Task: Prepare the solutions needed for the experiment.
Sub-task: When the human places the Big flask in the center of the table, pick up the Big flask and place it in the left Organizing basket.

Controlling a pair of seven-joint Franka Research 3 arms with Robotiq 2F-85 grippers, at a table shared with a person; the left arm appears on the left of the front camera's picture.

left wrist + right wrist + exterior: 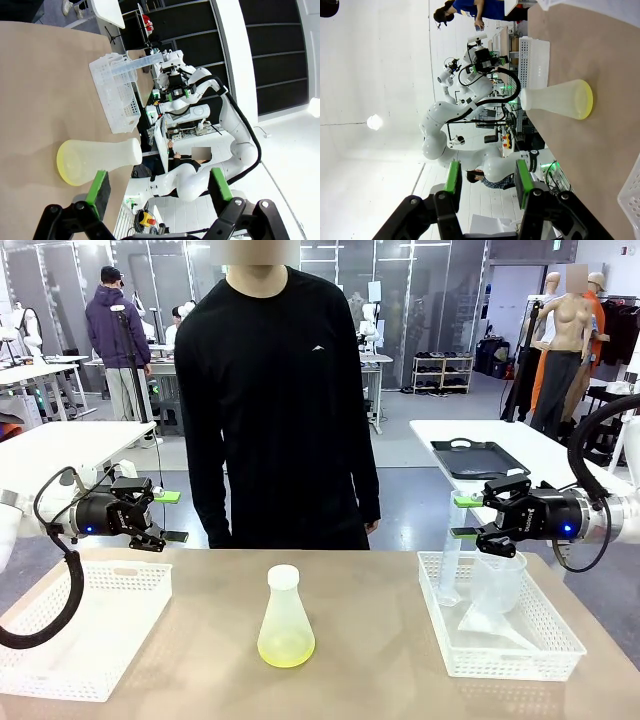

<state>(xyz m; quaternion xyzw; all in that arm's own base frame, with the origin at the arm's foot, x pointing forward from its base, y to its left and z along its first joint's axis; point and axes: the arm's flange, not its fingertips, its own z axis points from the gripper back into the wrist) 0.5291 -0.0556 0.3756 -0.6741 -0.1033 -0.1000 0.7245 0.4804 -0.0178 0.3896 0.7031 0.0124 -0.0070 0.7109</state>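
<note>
Yellow-green liquid: shallow layer in the capped flask, upright at mid-table. Left of flask, left gripper spread wide, empty, above a white basket. Right of flask, right gripper half spread, gripping nothing, near the top of a cylinder in a second basket. Likely step: fetching that cylinder. Turn wrist so pads flank the tube, close gently, lift straight, avoid funnel beside it.
</note>
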